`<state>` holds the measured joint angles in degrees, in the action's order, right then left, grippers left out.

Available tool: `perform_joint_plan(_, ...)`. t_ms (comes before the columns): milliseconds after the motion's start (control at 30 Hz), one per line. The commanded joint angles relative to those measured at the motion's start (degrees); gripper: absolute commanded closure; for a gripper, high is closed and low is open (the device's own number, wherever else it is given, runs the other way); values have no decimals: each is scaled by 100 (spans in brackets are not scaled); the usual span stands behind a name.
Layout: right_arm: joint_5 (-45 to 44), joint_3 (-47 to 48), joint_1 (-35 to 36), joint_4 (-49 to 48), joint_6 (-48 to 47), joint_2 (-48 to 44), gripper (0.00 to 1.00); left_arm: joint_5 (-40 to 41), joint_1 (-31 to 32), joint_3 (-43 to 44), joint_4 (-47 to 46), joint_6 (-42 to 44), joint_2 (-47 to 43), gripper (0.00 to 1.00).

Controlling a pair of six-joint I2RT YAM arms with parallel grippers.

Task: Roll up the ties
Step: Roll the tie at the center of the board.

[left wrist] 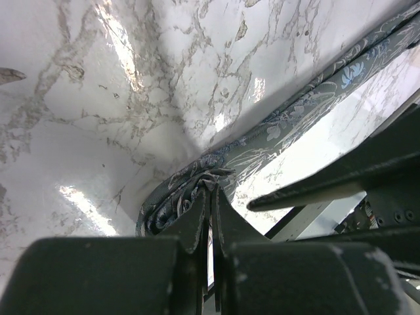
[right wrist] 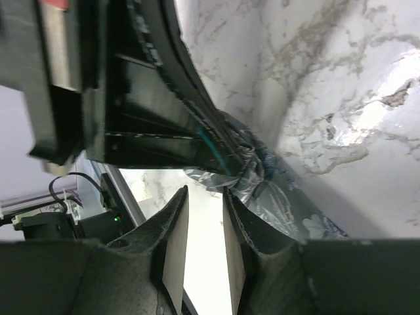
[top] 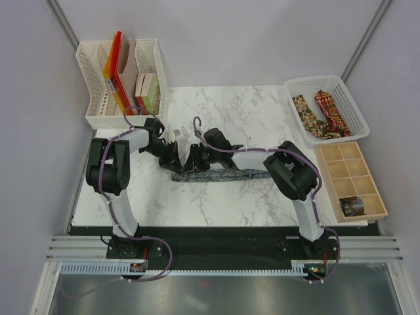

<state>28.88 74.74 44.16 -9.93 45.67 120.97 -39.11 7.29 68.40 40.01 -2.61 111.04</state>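
Shut tight, the left gripper (left wrist: 211, 197) pinches the bunched end of the grey-green tie (left wrist: 295, 118), which lies stretched across the white marble table (top: 230, 105). The right gripper (right wrist: 205, 197) sits just beside that end, jaws parted and empty. The brown-gold tie (top: 304, 111) and red tie (top: 329, 108) lie in a white basket (top: 355, 108) at the table's far right, with plain grey walls around.

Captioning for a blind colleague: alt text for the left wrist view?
The left gripper, shut, pinches the bunched end of a grey-green patterned tie on a white marble table; the rest trails to the upper right.
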Motion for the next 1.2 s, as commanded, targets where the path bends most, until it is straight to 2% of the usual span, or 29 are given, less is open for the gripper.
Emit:
perform_joint_plan(0,21,146,101,-71,56,-223,62,150,53,-55,-301,-117,66,98)
perform_joint_plan(233,-340,164,154,378,-14,-100,60,158,53,-46,-310,-125,66,98)
perform_joint_plan(1167,-814,410,312,132,601,234,59,194,53,-178,-362,-161,-21,98)
